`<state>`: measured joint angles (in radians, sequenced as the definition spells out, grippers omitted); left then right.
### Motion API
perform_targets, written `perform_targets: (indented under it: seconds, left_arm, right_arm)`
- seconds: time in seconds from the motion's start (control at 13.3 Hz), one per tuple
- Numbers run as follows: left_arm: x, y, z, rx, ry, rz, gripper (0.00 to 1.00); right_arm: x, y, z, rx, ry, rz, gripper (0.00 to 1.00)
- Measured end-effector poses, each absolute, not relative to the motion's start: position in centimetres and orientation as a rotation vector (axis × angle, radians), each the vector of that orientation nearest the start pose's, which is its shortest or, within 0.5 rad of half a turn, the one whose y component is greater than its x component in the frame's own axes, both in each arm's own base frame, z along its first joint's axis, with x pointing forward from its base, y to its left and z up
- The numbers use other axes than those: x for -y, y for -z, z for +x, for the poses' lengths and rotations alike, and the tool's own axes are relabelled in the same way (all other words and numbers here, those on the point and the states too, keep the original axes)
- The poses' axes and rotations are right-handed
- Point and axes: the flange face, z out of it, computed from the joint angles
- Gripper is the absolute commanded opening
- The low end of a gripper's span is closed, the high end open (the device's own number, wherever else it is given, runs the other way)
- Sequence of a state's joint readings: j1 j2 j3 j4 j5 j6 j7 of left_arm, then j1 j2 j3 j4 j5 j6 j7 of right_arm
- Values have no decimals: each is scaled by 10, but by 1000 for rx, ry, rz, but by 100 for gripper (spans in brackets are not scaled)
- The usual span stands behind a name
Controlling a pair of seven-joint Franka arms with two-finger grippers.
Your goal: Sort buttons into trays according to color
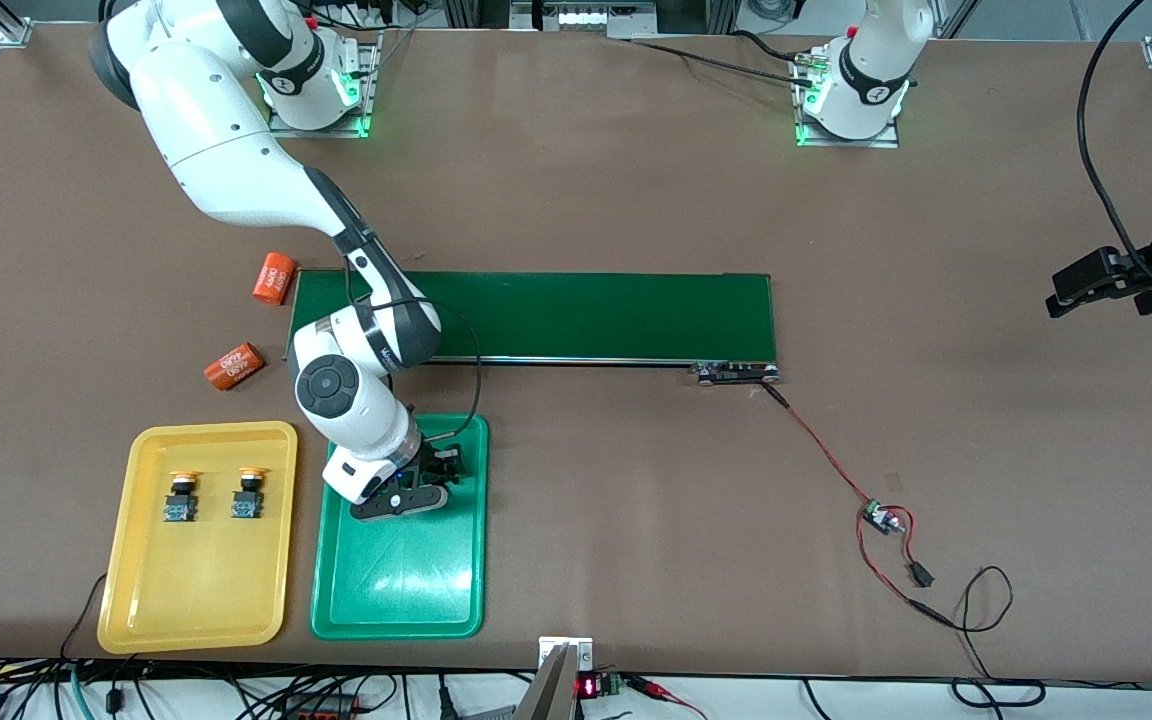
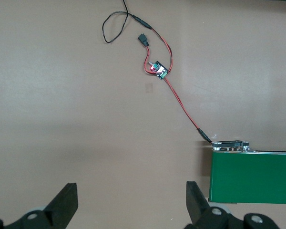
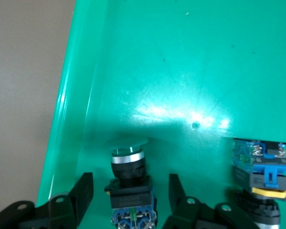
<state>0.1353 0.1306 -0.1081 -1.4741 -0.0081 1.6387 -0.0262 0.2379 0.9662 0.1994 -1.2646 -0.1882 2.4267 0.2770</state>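
Yellow tray (image 1: 136, 560): nearest the right arm's end of the table, close to the front camera; it holds my two yellow-capped buttons (image 1: 179, 497) (image 1: 250, 495), side by side and apart.
Orange cylinders (image 1: 274, 277) (image 1: 234, 366): two, lying on the table farther from the camera than the yellow tray.
Green tray (image 1: 406, 600): just beside the yellow tray.
My right gripper (image 3: 128, 193): low inside the green tray at its end farther from the camera; my fingers (image 3: 83, 191) stand apart on either side of a green-capped button (image 3: 128, 164), a gap showing on each side.
Second button (image 3: 262, 171): in the green tray beside the first; its cap is hidden.
Conveyor belt (image 1: 576, 315): long, dark green, mid-table.
Small circuit board (image 2: 158, 70): on red and black wires running from the belt's end.
My left gripper (image 2: 131, 205): waiting in the air over bare table near the belt's end, fingers spread wide, holding nothing.
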Motion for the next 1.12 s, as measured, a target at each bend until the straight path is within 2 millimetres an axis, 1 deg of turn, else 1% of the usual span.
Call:
perform_targets:
  seconds: [0.15, 0.22, 0.3, 0.45, 0.6, 0.82, 1.12]
  left_arm:
    - [-20, -602, 601, 87, 55, -3162, 100]
    - [-20, -602, 601, 87, 55, -3162, 100]
    - [-20, -602, 601, 87, 55, -3162, 100]
    - [-20, -601, 601, 88, 55, -3162, 100]
    - [-21, -601, 601, 89, 55, -3162, 100]
    - [-21, -601, 601, 89, 54, -3162, 100]
    - [-21, -601, 601, 89, 54, -3162, 100]
  right_arm:
    - [-282, -202, 719, 274, 320, -3024, 100]
    - [-277, -210, 723, 264, 334, -3025, 100]
    - [-270, -218, 727, 250, 335, -3032, 100]
    - [-249, -241, 733, 213, 295, -3062, 100]
    - [-222, -271, 736, 166, 228, -3103, 100]
    - [-180, -322, 735, 86, 132, -3156, 100]
    - [-128, -393, 722, -19, 12, -3188, 100]
